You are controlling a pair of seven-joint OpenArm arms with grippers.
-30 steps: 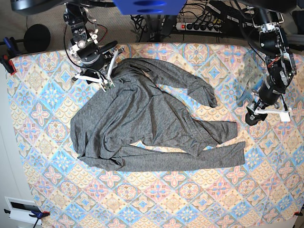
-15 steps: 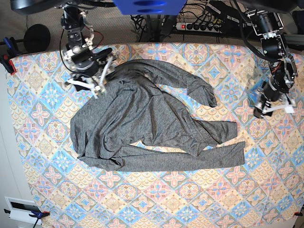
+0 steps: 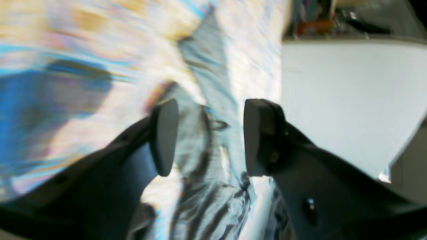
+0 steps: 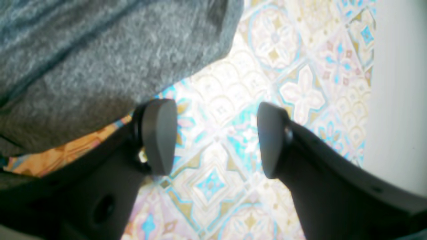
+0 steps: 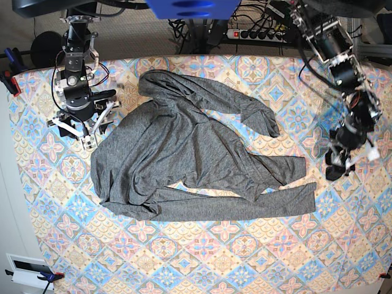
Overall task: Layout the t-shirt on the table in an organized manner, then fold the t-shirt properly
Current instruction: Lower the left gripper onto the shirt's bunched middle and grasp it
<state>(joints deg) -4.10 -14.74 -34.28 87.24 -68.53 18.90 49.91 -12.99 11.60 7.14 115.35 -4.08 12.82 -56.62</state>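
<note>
The dark grey t-shirt (image 5: pixel 184 153) lies crumpled across the middle of the patterned table (image 5: pixel 245 257), its long sleeves trailing to the right. My right gripper (image 5: pixel 78 135) hovers just left of the shirt's upper left edge. In the right wrist view it (image 4: pixel 215 138) is open over bare table (image 4: pixel 300 66), with the t-shirt (image 4: pixel 100 56) beside its left finger and nothing between the fingers. My left gripper (image 5: pixel 337 166) hangs near the table's right edge, clear of the sleeve ends. The blurred left wrist view shows it (image 3: pixel 208 136) open and empty above the table (image 3: pixel 66 33).
A power strip (image 5: pixel 257 33) and cables lie behind the table's far edge. Red clamps (image 5: pixel 9 82) grip the left edge. A white box (image 5: pixel 27 269) sits off the front left corner. The table's edge and pale floor (image 4: pixel 397 100) are close beside my right gripper.
My right gripper has opened further and swung left off the cloth. The left arm drifted right and slightly forward.
</note>
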